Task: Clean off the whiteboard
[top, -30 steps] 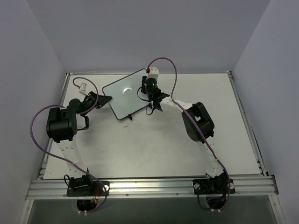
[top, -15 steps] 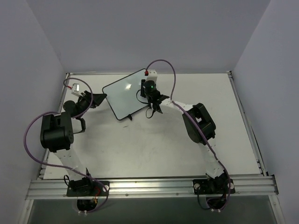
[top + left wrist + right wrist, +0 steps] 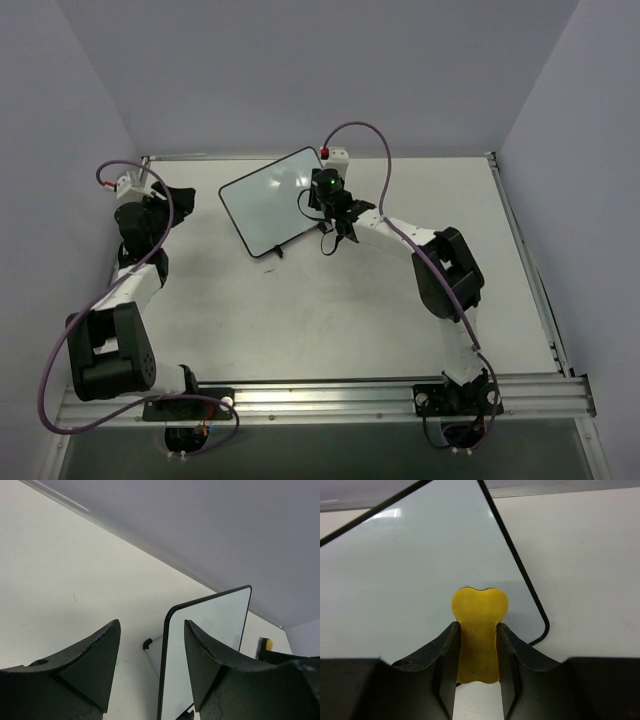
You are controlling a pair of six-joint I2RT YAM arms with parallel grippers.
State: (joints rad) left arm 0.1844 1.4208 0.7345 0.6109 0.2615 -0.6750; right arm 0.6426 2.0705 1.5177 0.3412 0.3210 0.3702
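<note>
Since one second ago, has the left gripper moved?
Yes. The left gripper has pulled left, away from the whiteboard's left edge, toward the table's far-left corner.

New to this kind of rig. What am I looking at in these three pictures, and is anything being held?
Two robot arms are bolted at the near edge of a white table. The overhead picture looks down on both; the other two come from cameras on each wrist, so the dark shapes at the bottom are that arm's own fingers. A whiteboard sits on the table, with no marks I can see. The right gripper is shut on a yellow eraser pointed at the board. The left gripper is open, empty, apart from the board.
</note>
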